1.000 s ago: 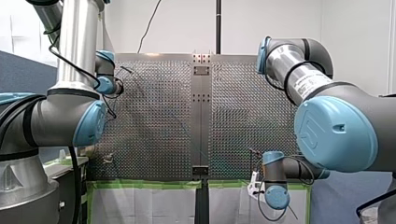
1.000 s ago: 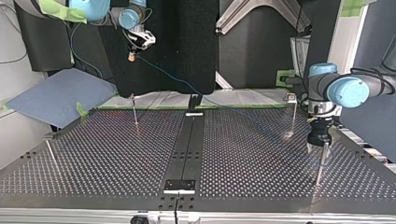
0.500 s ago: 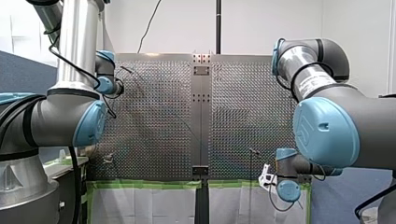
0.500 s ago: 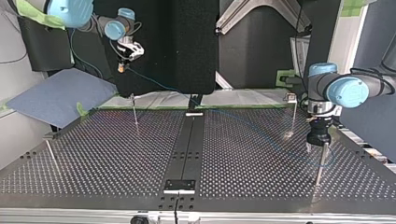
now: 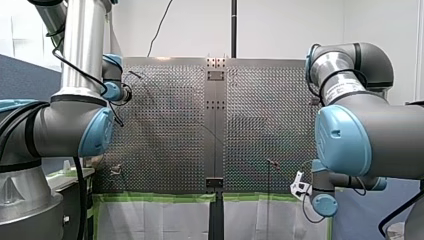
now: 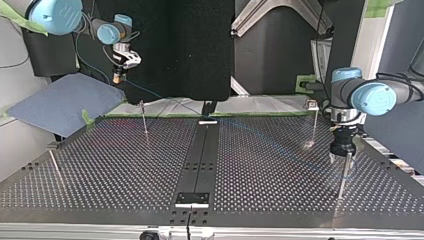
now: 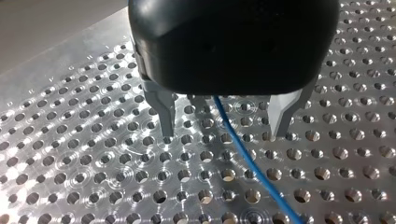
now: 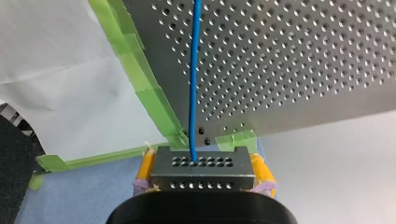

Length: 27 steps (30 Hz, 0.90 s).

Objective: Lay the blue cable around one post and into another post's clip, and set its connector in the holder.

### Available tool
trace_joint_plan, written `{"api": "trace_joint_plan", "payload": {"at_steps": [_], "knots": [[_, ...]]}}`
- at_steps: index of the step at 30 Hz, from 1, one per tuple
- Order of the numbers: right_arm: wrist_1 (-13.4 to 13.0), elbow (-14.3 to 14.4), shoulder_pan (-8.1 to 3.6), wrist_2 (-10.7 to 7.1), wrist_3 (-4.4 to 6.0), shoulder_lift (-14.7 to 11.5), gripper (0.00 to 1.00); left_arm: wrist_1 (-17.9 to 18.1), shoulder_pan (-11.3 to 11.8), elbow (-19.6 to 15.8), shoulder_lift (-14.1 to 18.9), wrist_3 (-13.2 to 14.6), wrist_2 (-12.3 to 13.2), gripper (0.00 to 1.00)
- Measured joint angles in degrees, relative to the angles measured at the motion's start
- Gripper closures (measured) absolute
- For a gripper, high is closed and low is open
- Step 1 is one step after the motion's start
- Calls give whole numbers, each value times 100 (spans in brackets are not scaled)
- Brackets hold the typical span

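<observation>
In the right wrist view my right gripper (image 8: pixel 201 161) has its yellow pads shut on a perforated metal connector (image 8: pixel 219 175). The blue cable (image 8: pixel 194 84) runs straight from it over the table's taped edge. At the top view's upper left that gripper (image 6: pixel 118 76) hangs beyond the table's far edge, beside a blue mat. My left gripper (image 7: pixel 222 135) is open just above the perforated plate, and the cable (image 7: pixel 243 151) passes between its metal fingers without touching them. In the top view it (image 6: pixel 343 152) hovers over a thin post (image 6: pixel 342 177) at the right.
More thin posts stand on the table: one at the far left (image 6: pixel 144 120), one at the far right (image 6: pixel 313 122), one at the near left (image 6: pixel 54 162). A dark centre strip (image 6: pixel 200 155) carries small fixtures at both ends. Green tape (image 8: pixel 154 102) lines the table's edge.
My right arm has swung toward the top view's left with the connector, drawing the cable flatter across the table. My left arm has stayed over its post.
</observation>
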Motion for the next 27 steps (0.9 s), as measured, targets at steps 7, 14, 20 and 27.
{"api": "trace_joint_plan", "payload": {"at_steps": [7, 14, 20, 27], "knots": [[-393, 9, -398, -397, 316, 338, 100, 1, 7, 1, -1, 0, 0, 1], [-657, 7, -768, -766, 449, 587, 100, 4, 24, 2, 0, 0, -2, 1], [-727, -2, -1080, -899, 552, 672, 100, 8, 38, 1, -1, 0, 0, 1], [-757, -28, -1327, -899, 762, 789, 100, 10, 46, 2, -1, 0, 0, 1]]}}
